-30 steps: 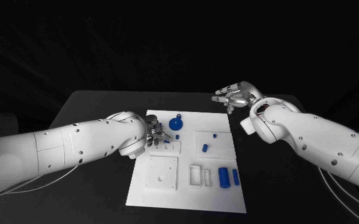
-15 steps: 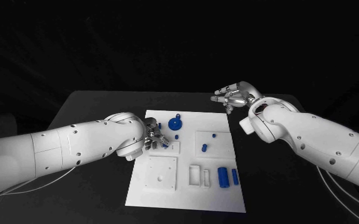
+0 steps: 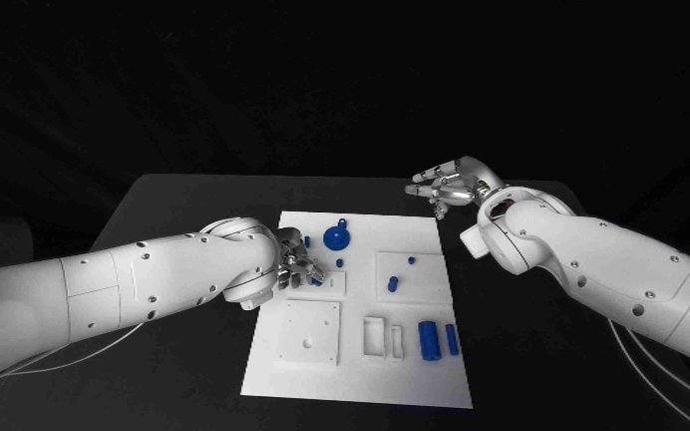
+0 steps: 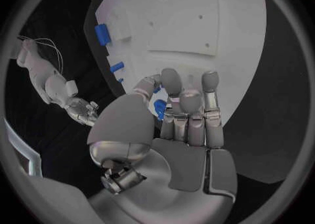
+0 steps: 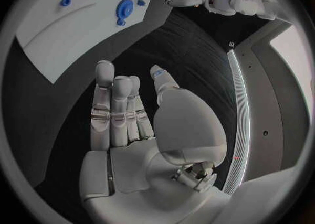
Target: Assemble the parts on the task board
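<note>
Fingers of the left hand (image 3: 295,265) were curled over the far-left part of the task board (image 3: 360,371), and in the left wrist view they were closed together around a small blue part (image 4: 159,108), pinched between the thumb and the other fingers. That hand sat just above a raised white block (image 3: 319,283) on the board, beside a short blue peg (image 3: 339,262) standing there.

Across the table (image 3: 187,202), the right hand (image 3: 449,185) hovered beyond the board's far right corner, well apart from it. Its fingers (image 5: 115,108) lay side by side and nearly straight with the thumb set off from them, and the palm held nothing; below it was only black tabletop.

On the board I counted one round blue disc with a stem (image 3: 337,239) near the far edge, two small blue pegs (image 3: 394,282) on a square white plate to the right of middle, and two blue cylinders (image 3: 429,339) lying side by side near the right edge, the inner one thicker than the outer. Next to them stood a narrow white slotted holder (image 3: 377,336), and on the near-left lay a flat white square plate (image 3: 311,331) with small holes. Whether more pieces hid under the left hand, I could not tell.
</note>
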{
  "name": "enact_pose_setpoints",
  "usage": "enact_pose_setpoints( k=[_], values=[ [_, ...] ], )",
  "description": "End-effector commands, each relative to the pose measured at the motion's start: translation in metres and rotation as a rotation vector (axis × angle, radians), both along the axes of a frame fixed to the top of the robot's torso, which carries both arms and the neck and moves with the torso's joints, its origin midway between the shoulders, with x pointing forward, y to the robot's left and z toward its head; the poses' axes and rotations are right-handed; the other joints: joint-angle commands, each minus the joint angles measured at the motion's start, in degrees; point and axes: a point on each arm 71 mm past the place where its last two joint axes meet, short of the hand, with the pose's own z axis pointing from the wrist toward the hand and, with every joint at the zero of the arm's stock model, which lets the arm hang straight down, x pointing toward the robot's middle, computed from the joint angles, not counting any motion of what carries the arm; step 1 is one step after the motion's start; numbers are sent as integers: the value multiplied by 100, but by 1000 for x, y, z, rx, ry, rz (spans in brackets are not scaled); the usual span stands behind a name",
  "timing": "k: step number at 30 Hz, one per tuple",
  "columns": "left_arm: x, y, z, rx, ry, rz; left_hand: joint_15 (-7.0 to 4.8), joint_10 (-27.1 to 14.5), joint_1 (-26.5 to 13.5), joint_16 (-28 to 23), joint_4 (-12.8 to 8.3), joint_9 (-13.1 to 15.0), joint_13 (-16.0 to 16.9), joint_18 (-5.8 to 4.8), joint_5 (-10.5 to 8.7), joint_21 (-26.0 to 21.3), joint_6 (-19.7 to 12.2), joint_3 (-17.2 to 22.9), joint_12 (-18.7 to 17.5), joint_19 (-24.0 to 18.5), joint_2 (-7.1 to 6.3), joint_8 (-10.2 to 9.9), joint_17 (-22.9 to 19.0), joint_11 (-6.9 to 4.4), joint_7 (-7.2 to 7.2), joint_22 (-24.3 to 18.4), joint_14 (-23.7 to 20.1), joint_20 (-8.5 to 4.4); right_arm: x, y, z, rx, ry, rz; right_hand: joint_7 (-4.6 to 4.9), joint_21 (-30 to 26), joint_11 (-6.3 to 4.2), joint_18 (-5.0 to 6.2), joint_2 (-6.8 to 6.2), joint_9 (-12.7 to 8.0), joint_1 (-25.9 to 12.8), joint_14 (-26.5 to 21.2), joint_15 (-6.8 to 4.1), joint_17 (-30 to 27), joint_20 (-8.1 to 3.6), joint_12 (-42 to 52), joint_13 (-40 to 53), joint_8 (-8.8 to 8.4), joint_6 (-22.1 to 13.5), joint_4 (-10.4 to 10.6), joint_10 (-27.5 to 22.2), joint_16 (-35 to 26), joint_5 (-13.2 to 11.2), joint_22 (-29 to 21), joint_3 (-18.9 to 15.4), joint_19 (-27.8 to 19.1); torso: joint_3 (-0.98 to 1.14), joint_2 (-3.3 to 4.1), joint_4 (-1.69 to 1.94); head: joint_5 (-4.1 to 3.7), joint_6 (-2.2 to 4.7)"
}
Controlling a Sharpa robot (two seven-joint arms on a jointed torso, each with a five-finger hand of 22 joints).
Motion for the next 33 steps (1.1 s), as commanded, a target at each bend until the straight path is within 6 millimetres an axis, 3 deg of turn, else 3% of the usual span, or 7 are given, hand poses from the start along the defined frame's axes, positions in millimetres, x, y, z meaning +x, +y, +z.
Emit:
enact_pose_setpoints(
  k=[1, 21, 24, 33],
  values=[
    [-2, -1, -3, 15, 6, -14, -30, 71, 6, 29, -587, 503, -6, -8, 18, -29, 714, 564, 7, 42, 48, 13, -8, -158, -508, 104, -19, -12, 0, 1, 0, -8, 4, 12, 15, -33, 1, 51, 13, -5, -42, -37, -6, -9, -1, 33, -9, -19, 18, 5, -53, 32, 21, 30, 18, 39, -2, -3, 0, 1, -3],
    [-2, 0, -5, 27, 23, -22, -29, 71, -7, 14, -598, 505, -11, -23, 17, -88, 708, 567, -3, 61, 60, 13, -46, -152, -505, 111, -35, -16, 0, 2, -1, -11, 11, 16, 17, -66, 4, 52, 6, -3, -38, -43, -4, -18, 1, 37, -18, -16, 15, 21, -59, 32, 20, 42, 18, 49, 1, -2, 1, -1, -11],
    [-2, -1, -5, 26, 23, -20, -29, 72, -47, 28, -543, 518, 1, -29, -162, -99, 739, 545, 20, 69, 125, 21, -24, -150, -518, 111, -23, -13, 0, 2, -1, -12, 11, 17, 17, -91, 5, 52, 8, -4, -34, -47, -3, -24, 3, 38, -26, -16, 13, 28, -63, 32, 20, 50, 16, 55, 0, -1, -3, 1, -15],
    [0, -3, -5, 22, 20, -20, -28, 70, -90, 70, -452, 551, 38, -39, -239, -120, 799, 507, 68, 85, 209, 20, 32, -147, -537, 112, -6, -10, 0, 3, -2, -14, 14, 19, 17, -102, 5, 52, 9, -4, -28, -49, -3, -26, 3, 38, -28, -16, 14, 24, -67, 33, 19, 54, 18, 60, 6, -1, -6, -6, -10]
  ],
)
